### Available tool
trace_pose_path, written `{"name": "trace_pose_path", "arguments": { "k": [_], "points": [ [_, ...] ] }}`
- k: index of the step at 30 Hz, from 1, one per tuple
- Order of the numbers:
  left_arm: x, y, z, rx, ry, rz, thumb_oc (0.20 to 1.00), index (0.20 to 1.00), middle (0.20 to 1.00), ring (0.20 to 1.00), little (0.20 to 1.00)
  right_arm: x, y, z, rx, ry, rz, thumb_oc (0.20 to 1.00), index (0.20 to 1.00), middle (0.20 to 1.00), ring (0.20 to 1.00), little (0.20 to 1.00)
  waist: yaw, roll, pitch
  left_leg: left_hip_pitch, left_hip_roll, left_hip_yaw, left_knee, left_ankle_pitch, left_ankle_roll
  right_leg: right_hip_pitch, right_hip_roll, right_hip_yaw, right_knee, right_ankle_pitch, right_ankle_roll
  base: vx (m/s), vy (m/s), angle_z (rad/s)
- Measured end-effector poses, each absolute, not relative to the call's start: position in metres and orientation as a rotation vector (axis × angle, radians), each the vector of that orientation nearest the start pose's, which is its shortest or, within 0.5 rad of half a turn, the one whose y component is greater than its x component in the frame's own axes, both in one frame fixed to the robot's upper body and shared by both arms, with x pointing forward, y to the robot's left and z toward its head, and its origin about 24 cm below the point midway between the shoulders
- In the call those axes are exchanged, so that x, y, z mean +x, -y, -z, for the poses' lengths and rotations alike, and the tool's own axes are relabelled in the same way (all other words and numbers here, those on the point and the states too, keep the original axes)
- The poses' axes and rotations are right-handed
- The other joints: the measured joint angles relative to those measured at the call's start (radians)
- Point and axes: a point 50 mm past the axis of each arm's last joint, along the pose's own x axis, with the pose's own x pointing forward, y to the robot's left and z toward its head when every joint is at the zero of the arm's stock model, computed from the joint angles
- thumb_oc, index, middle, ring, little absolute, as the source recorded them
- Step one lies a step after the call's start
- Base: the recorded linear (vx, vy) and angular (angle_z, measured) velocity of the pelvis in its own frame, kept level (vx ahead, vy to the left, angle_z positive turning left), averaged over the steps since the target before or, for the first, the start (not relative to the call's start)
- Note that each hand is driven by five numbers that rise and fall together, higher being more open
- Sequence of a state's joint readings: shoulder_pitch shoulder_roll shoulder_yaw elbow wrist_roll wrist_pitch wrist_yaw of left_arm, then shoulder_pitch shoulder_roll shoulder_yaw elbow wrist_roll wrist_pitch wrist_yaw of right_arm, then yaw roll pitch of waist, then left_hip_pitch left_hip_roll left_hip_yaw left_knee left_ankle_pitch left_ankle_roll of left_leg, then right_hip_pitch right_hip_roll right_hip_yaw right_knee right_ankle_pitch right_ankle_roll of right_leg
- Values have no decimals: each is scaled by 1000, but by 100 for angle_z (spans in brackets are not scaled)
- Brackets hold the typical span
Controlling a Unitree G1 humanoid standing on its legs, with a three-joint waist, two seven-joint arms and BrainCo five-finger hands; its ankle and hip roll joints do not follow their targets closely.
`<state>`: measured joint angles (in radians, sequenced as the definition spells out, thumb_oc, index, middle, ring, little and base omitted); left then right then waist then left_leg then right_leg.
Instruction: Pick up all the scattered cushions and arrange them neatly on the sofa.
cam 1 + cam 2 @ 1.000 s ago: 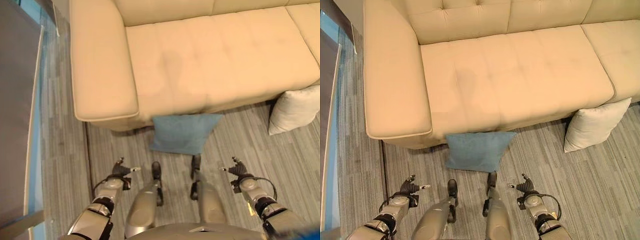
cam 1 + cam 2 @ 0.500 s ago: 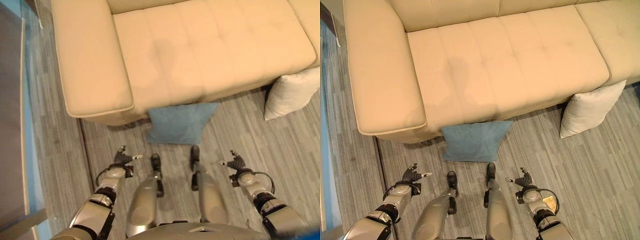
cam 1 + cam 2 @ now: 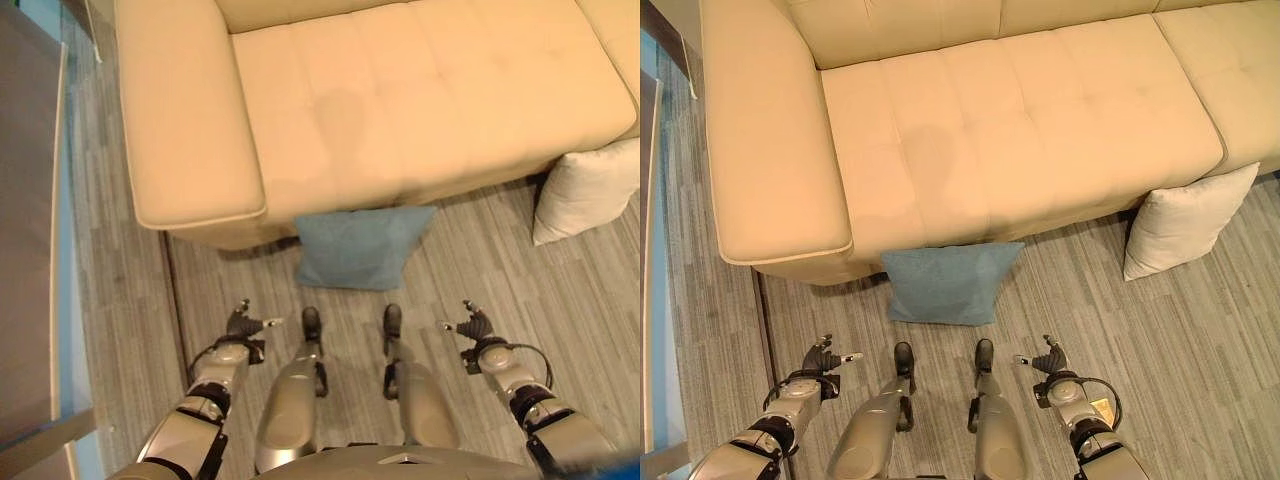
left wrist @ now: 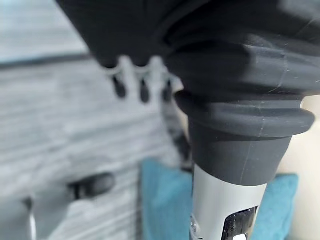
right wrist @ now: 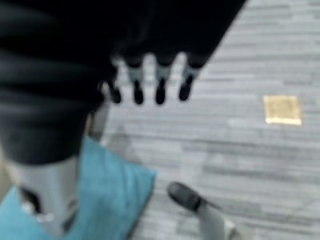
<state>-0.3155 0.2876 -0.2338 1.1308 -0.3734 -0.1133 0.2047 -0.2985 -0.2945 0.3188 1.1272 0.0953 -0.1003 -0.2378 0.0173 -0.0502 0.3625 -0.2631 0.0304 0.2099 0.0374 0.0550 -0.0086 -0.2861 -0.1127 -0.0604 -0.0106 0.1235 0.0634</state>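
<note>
A blue cushion (image 3: 948,283) and a white cushion (image 3: 1185,221) lean on the sofa (image 3: 1010,130); left robot hand (image 3: 821,359) and right robot hand (image 3: 1048,360) hang seemingly relaxed, empty.

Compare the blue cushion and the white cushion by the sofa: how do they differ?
The blue cushion leans against the sofa's front edge; the white cushion stands tilted against it. The blue one is straight ahead of the robot, the white one off to its right. Both are square and off the seat.
</note>
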Motion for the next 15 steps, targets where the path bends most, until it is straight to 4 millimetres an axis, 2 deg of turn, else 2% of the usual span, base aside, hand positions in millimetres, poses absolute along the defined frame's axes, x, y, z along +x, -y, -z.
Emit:
{"name": "trace_pose_path", "arguments": {
  "k": [5,10,13,15],
  "points": [
    [242,-231,90,150,-687,-276,1000,1000,1000,1000,1000,231,227,98,-477,-713,130,1000,1000,1000,1000,1000,1,-1,0,4,-20,-4,1,-12,21,-2,-13,11,26,-3,8,51,122,-3],
    [242,-231,90,152,-686,-277,1000,1000,1000,1000,1000,230,230,98,-463,-719,148,1000,1000,1000,1000,1000,-2,0,0,37,-33,1,16,-25,42,-17,-36,10,126,-17,27,26,74,-1],
    [243,-235,88,157,-682,-284,1000,1000,1000,1000,1000,229,228,100,-461,-725,140,1000,1000,1000,1000,1000,4,-24,-3,34,-56,7,12,-25,41,-19,-64,7,97,-30,36,23,-22,1],
    [241,-238,89,155,-687,-293,1000,1000,1000,1000,1000,234,224,97,-462,-713,123,1000,1000,1000,1000,1000,1,-27,-1,5,-60,-2,14,-24,40,-23,-64,9,71,-29,40,-6,-6,3]
  ]
}}
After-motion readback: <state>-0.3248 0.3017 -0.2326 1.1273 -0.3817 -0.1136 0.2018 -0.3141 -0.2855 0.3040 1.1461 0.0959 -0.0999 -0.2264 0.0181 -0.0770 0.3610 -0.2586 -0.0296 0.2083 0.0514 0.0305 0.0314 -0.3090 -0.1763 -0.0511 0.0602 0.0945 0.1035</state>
